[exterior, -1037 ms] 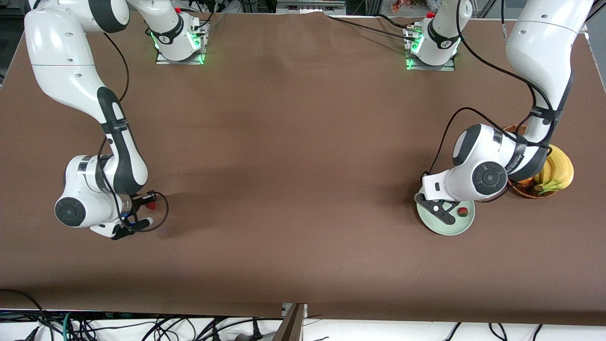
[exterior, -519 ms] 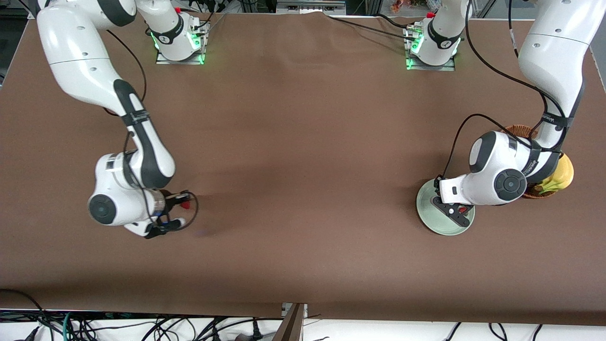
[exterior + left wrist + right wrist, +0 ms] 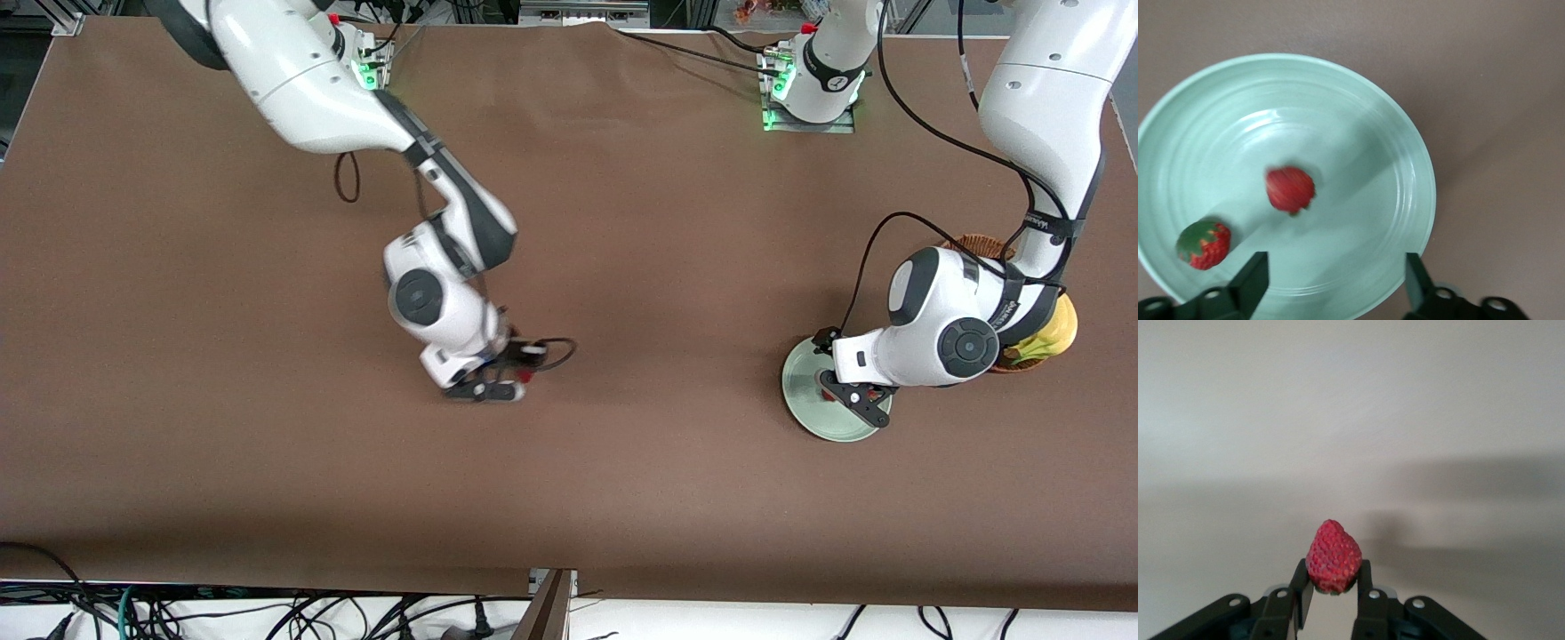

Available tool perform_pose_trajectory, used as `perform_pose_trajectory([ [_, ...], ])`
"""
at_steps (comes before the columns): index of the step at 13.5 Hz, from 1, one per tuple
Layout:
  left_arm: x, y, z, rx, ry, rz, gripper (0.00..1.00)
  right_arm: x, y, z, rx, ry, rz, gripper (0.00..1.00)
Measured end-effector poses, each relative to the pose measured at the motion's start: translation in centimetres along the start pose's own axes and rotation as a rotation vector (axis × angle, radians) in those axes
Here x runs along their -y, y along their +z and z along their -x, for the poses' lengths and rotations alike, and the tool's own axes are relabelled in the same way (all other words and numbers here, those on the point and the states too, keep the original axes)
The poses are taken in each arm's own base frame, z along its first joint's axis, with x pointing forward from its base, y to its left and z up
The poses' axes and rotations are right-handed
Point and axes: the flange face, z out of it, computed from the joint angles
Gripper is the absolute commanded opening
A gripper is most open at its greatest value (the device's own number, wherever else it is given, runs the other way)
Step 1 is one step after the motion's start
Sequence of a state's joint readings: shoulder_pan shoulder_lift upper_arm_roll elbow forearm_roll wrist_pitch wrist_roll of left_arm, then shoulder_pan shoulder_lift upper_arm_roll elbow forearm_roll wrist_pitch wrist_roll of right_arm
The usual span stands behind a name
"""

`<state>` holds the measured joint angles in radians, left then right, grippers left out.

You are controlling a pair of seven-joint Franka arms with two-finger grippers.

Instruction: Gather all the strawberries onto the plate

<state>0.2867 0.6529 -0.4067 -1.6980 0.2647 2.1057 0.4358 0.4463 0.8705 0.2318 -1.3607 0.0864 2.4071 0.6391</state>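
In the centre-left of the front view the right gripper [image 3: 508, 373] is seen over bare table [image 3: 622, 498], its jaws clamped on a strawberry [image 3: 1333, 557] whose pointed tip is directed away from the wrist. From there the plate [image 3: 798, 391] lies toward the lower right of the frame, at the left arm's end of the table, so that stretch of table is judged to be what the carry turns on. Over the plate the left gripper [image 3: 852, 396] is held with jaws apart; two more strawberries [image 3: 1290, 189] [image 3: 1203, 245] lie in it. In the front view both are only partly hidden by the left arm. A basket [image 3: 982, 244] and a banana [image 3: 1049, 333] are largely covered too.
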Motion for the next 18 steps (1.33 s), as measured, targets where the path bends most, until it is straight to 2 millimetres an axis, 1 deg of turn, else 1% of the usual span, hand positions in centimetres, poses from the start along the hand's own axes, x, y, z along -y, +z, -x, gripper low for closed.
perform_pose_trajectory([
  [2, -0.2, -1.9, -0.1, -0.007, -0.001, -0.015, 1.0, 3.7, 1.7, 3.0, -0.031, 0.073, -0.05, 0.0],
  [4, -1.0, -4.0, -0.2, -0.017, -0.013, -0.032, 1.0, 7.4, 2.9, 5.6, -0.059, 0.151, -0.113, 0.0],
  [6, -1.9, -5.3, -0.5, -0.023, -0.027, -0.04, 1.0, 10.9, 3.5, 7.8, -0.066, 0.203, -0.166, 0.0],
  [7, -2.4, -5.6, -0.6, -0.015, -0.038, -0.037, 1.0, 12.4, 3.7, 8.6, -0.066, 0.211, -0.187, 0.0],
  [8, -3.0, -5.7, -0.8, -0.012, -0.051, -0.031, 1.0, 13.6, 4.0, 9.4, -0.069, 0.211, -0.207, 0.0],
  [10, -4.7, -6.0, -1.6, -0.011, -0.084, -0.02, 1.0, 14.8, 5.2, 10.4, -0.08, 0.206, -0.242, 0.0],
  [11, -5.5, -6.1, -2.0, -0.01, -0.096, -0.015, 1.0, 14.9, 6.1, 10.9, -0.084, 0.202, -0.253, 0.34],
  [12, -6.0, -6.1, -2.2, -0.007, -0.101, -0.012, 1.0, 14.9, 6.9, 11.3, -0.087, 0.2, -0.261, 0.99],
  [14, -6.2, -6.1, -2.2, -0.003, -0.104, -0.01, 1.0, 14.9, 8.0, 11.8, -0.09, 0.196, -0.264, 1.0],
  [15, -6.2, -6.0, -2.2, -0.004, -0.109, -0.006, 1.0, 14.8, 7.9, 11.5, -0.096, 0.194, -0.264, 1.0],
  [17, -6.3, -6.0, -2.2, -0.006, -0.116, 0.004, 1.0, 14.6, 6.9, 10.2, -0.107, 0.191, -0.247, 1.0],
  [18, -6.4, -6.0, -2.3, -0.006, -0.117, 0.005, 1.0, 14.2, 5.9, 9.0, -0.104, 0.187, -0.222, 1.0],
])
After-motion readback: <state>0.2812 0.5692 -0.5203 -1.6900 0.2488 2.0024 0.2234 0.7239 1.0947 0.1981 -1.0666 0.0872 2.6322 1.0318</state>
